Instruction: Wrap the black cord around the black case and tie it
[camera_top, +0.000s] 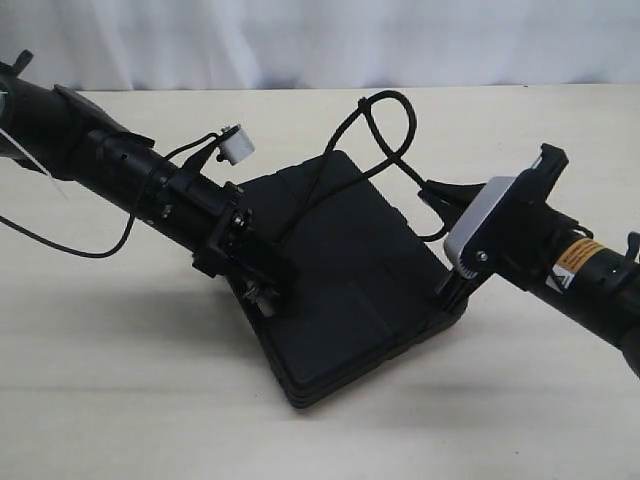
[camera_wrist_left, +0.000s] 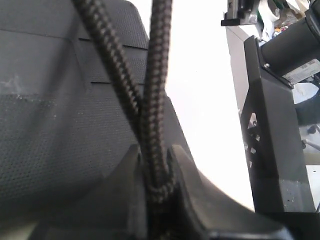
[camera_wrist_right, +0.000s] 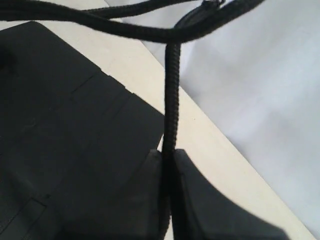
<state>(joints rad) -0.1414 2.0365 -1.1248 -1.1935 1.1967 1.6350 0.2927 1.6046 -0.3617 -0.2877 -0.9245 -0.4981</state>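
Logging both grippers clamped on the black cord (camera_wrist_left: 156, 100). My left gripper (camera_wrist_left: 156, 170) has its jaws pinching two strands side by side, at the 9 o'clock edge of the black case (camera_top: 350, 270). My right gripper (camera_wrist_right: 167, 165) has its jaws pressed on one strand, at the case's 3 o'clock edge. The case lies mid-table (camera_top: 120, 380), turned diagonally. The cord crosses the lid and loops up around 12 to 1 o'clock.
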